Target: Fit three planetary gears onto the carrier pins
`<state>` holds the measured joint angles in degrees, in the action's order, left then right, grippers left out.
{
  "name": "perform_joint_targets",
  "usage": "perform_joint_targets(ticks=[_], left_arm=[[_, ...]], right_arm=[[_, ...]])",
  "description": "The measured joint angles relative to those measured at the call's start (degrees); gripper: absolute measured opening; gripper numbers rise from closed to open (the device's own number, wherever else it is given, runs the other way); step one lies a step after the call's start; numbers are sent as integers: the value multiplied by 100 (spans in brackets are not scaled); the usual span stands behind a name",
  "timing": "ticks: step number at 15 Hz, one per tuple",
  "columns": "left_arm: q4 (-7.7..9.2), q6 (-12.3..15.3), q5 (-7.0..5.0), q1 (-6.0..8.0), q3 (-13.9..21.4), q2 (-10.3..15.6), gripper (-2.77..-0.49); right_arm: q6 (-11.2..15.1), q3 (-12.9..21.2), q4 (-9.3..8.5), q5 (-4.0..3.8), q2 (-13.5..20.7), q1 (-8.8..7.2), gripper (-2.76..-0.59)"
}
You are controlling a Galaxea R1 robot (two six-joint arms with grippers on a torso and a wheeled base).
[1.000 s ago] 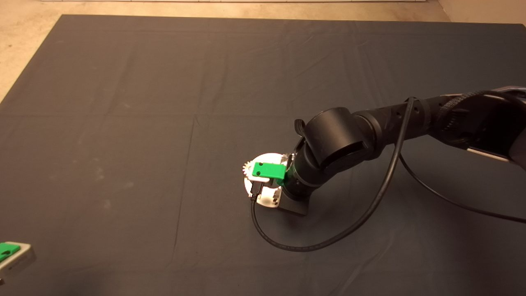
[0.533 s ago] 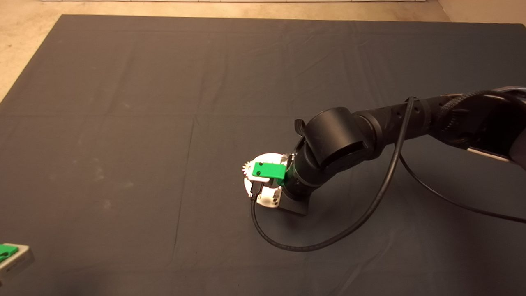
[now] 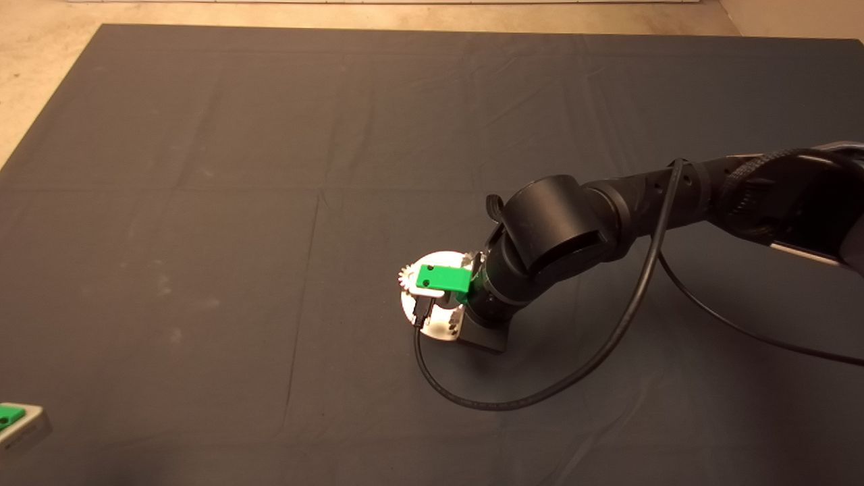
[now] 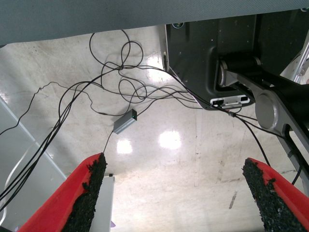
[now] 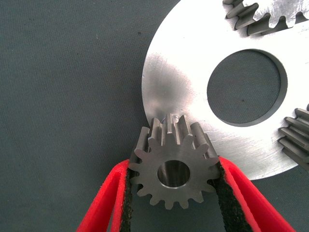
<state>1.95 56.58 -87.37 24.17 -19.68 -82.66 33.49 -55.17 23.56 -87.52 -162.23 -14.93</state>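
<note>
Right up close in the right wrist view, the right gripper [image 5: 175, 203] has its jaws clamped on a small grey toothed metal gear [image 5: 175, 169], held over the edge of the flat round silvery-white disc [image 5: 193, 63] on the dark mat [image 3: 202, 202]. Farther across the disc, two more gears [image 5: 263, 17] sit at its rim. Way off at the counter's lower left corner, the left gripper [image 4: 176, 191] waits, jaws wide apart over the floor.
</note>
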Motion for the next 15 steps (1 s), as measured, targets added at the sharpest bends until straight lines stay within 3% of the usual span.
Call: perform_joint_targets(ticks=[10, 15], left_arm=[[0, -18, 0, 0, 0, 15, -124], [2, -29, 0, 0, 0, 30, -124]], right_arm=[[0, 0, 61, -99, -130, 16, -232], [0, 0, 60, -30, -172, 46, -232]])
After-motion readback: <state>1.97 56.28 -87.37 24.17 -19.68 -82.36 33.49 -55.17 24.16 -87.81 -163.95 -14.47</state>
